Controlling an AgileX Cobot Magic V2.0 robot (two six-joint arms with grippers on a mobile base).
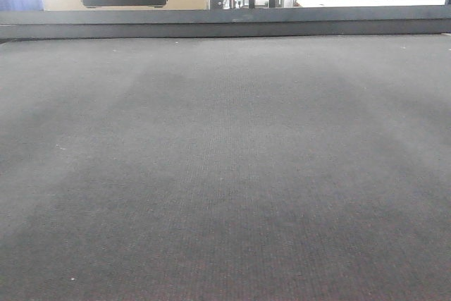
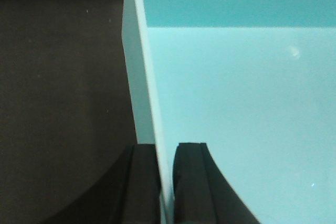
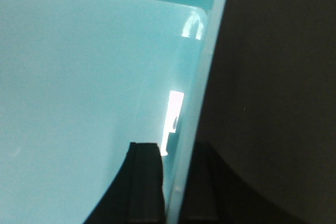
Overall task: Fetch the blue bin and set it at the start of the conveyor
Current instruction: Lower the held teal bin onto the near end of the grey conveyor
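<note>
The left gripper (image 2: 166, 149) is closed narrowly on the bin's (image 2: 236, 103) left wall, one finger inside and one outside. The right gripper (image 3: 176, 149) pinches the opposite wall likewise. Dark belt (image 1: 225, 174) shows just outside both walls; the front view shows no bin.

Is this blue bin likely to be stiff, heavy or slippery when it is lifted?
The bin looks empty, so it is probably light. Its wall is thin between the jaws, so it may flex slightly. The plastic shows glossy reflections, so it could slip in a weak pinch.
</note>
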